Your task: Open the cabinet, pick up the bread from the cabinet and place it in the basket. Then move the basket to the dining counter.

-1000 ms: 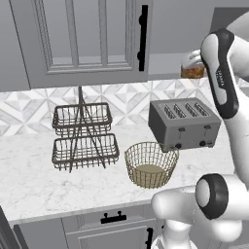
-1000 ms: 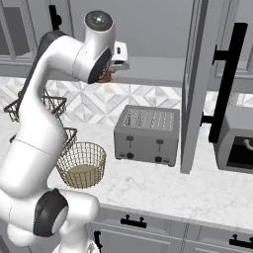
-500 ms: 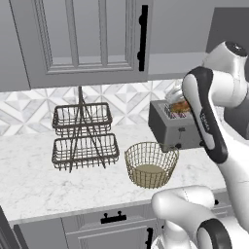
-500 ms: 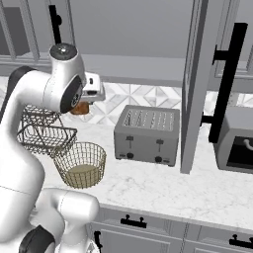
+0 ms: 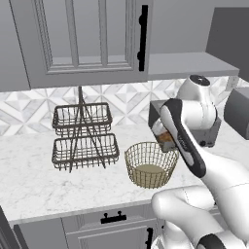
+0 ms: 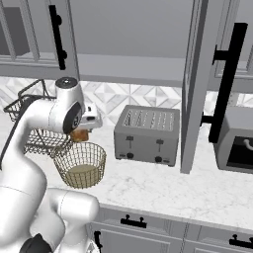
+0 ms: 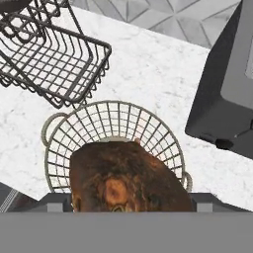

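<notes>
My gripper [image 5: 164, 139] is shut on the bread [image 5: 166, 137], a small brown loaf, and hangs just above the right rim of the gold-tan wire basket [image 5: 150, 165] on the marble worktop. Looking down in the hand view, the bread [image 7: 123, 178] covers the near half of the basket [image 7: 112, 106], whose tan base shows below. In the right base view the bread [image 6: 79, 134] sits under the hand, a little above the basket [image 6: 80, 163]. The cabinet [image 6: 198, 84] stands with its door swung open and its shelf [image 5: 190, 63] bare. The dining counter is out of view.
A dark two-tier wire rack [image 5: 84, 137] stands left of the basket. A grey toaster [image 6: 147, 134] sits to its right, with a microwave [image 6: 240, 146] beyond the open door. The closed cabinet door [image 5: 82, 39] hangs above the rack.
The arm has swung down and left from beside the open cabinet to just above the basket, carrying the bread with it.
</notes>
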{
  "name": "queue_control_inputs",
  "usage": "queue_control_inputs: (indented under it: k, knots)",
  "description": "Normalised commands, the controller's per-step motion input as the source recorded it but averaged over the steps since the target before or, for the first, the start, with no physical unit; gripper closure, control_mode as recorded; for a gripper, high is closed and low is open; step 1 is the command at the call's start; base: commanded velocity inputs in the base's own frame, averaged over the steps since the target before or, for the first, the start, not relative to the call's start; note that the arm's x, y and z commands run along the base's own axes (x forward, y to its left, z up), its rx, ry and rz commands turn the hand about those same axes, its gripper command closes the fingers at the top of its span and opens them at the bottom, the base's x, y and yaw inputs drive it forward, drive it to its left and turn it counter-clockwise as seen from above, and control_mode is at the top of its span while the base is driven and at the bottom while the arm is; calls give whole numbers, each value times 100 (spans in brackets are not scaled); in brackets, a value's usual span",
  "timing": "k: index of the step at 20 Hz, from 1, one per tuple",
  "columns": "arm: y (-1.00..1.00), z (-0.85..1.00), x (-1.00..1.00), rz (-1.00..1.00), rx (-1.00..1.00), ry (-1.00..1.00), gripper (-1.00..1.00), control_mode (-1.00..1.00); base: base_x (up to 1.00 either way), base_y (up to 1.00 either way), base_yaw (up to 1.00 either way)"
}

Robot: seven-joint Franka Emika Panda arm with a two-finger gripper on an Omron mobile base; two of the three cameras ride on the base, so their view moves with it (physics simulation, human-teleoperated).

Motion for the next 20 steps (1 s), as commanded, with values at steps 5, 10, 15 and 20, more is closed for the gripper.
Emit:
queue_control_inputs:
  k: [5, 10, 15, 20]
  knots:
    - [0, -96, 58, 9, -3, 23, 100, -100, 0, 0, 0]
    - [9, -89, 45, 6, -4, 18, 100, -100, 0, 0, 0]
    - [2, -69, 40, 4, -2, 3, 100, -100, 0, 0, 0]
    - [3, -56, 28, 5, 0, 0, 100, -100, 0, 0, 0]
